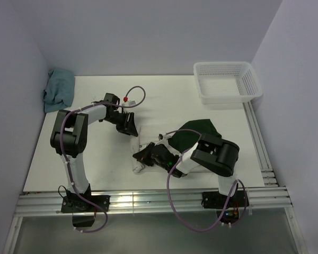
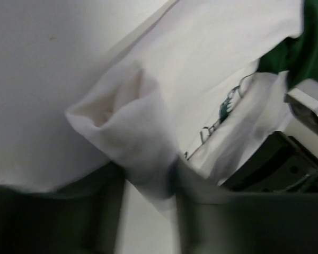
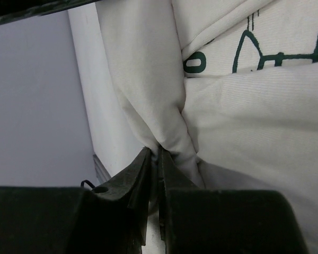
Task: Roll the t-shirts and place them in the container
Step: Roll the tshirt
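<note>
Grabbing the t-shirt (image 1: pixel 193 132) to roll
It lies on the bench (image 1: pixel 95 159). The right claw (image 3: pixel 158 159) pinches a cream fold tight. A corner sits inside the left claw (image 2: pixel 148 182); gripped or not, I cannot tell. Roll slowly, both sides even.

T-shirt (image 3: pixel 254 132): cream-white body, dark green sleeves, dark green line print on the chest. Basket (image 1: pixel 228 64): white, mesh-patterned. Cloth (image 1: pixel 59 90), far left of the basket: teal-blue. Worktop (image 1: pixel 116 169): plain white. Left claw (image 1: pixel 130 126) and right claw (image 3: pixel 158 159): black.
</note>
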`<state>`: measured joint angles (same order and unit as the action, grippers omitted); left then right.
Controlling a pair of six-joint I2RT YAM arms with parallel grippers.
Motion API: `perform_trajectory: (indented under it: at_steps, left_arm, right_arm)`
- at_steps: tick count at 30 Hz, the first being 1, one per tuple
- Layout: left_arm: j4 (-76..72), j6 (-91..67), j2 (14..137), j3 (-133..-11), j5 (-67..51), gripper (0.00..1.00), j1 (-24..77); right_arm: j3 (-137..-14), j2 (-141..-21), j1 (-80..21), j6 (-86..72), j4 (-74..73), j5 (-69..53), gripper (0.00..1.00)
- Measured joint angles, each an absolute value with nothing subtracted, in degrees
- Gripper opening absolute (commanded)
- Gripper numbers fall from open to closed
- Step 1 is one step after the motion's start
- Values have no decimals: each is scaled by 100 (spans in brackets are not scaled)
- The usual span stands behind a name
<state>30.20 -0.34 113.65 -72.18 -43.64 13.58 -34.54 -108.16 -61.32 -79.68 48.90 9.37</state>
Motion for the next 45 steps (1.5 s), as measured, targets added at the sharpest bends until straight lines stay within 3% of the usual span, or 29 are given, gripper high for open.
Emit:
perform_trajectory:
  at_steps: [3, 5, 13, 22, 25, 34, 45]
  left_arm:
    - [3118, -154, 11406, -7297, -3997, 8, 1415]
    - [3271, -191, 11397, -7373, -3706, 0, 1431]
    - [3994, -204, 11155, -7693, -2150, 0, 1455]
    - [4453, -43, 11102, -7856, -1247, 0, 1570]
    - [4563, -19, 11118, -7992, -1052, 0, 1678]
    - [4764, -5, 11478, -8571, -668, 0, 1903]
    - [5072, -5, 11806, -8954, -563, 0, 2016]
  right_arm:
    - [-3459, -10901, -6099, -7990, 5041, 871, 11]
    - [-3531, -10975, -6086, -7990, 5085, 814, 10]
    - [-4351, -11386, -6086, -7861, 4786, 528, 11]
    - [-4919, -11155, -6340, -7520, 3487, 904, 49]
    - [-5236, -10899, -6534, -7282, 2547, 1291, 53]
    - [-6995, -10770, -7013, -6567, -727, 2580, 56]
    - [-9290, -12079, -7150, -5920, -2655, 3350, 57]
